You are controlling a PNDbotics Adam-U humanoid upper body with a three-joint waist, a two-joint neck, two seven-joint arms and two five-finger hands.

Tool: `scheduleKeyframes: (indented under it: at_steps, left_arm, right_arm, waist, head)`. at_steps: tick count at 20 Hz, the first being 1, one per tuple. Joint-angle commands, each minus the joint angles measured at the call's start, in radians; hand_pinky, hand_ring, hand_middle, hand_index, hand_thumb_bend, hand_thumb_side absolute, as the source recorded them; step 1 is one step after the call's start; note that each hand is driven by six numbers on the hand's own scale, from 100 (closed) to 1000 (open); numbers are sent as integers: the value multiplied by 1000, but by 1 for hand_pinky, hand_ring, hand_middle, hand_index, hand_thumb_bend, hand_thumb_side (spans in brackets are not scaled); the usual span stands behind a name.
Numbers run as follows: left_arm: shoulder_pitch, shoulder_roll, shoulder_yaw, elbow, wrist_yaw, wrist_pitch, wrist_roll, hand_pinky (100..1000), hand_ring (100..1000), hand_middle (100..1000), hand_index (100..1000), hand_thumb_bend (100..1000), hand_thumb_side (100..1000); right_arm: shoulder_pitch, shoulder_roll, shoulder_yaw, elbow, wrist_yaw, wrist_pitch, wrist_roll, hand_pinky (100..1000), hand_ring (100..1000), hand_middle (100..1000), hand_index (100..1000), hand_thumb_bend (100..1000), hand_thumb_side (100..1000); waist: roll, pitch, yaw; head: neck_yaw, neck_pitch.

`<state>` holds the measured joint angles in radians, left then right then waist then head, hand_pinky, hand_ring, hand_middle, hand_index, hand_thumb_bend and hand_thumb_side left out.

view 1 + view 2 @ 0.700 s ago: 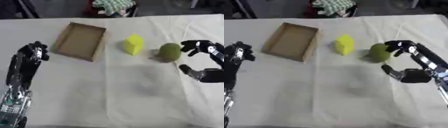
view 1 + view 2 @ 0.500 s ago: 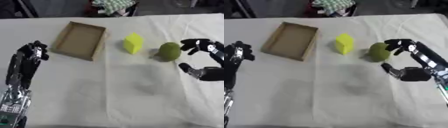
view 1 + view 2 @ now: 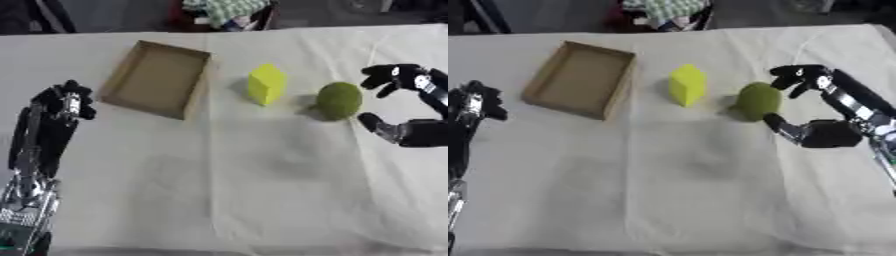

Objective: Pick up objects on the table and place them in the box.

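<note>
A round green object [image 3: 339,100] lies on the white cloth, right of a yellow block [image 3: 266,83]. An open brown cardboard box [image 3: 157,77] sits at the upper left. My right hand [image 3: 820,120] is open just right of the green object, its fingers [image 3: 796,76] arched over the far side and its thumb [image 3: 783,127] at the near side, not closed on it. My left hand [image 3: 64,100] stays at the left, level with the box's near corner, fingers curled and holding nothing.
The white cloth [image 3: 262,190] covers the table, with wide bare room in front. A green checked bundle [image 3: 221,9] and dark shapes lie beyond the far edge.
My right hand is still open beside the green object. The left hand, block and box have not moved.
</note>
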<state>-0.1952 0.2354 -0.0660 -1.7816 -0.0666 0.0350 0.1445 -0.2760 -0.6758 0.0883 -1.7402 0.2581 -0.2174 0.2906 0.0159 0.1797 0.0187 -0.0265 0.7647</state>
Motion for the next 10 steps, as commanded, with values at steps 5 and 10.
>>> scheduleKeyframes:
  at_steps: [5, 10]
  left_arm:
    - [-8, 19, -3, -12, 2, -1, -7, 528, 482, 480, 603, 100, 676]
    - [-7, 19, -6, -11, 3, -1, -10, 528, 482, 481, 603, 100, 677]
  right_arm:
    - [-81, -76, 10, 81, -42, 10, 1, 661, 762, 721, 906, 329, 475]
    - [-137, -83, 22, 167, -37, 6, -4, 661, 759, 722, 907, 331, 473]
  waist:
    - [-5, -12, 4]
    - [-5, -13, 10]
  head:
    - [-7, 5]
    - [-11, 5]
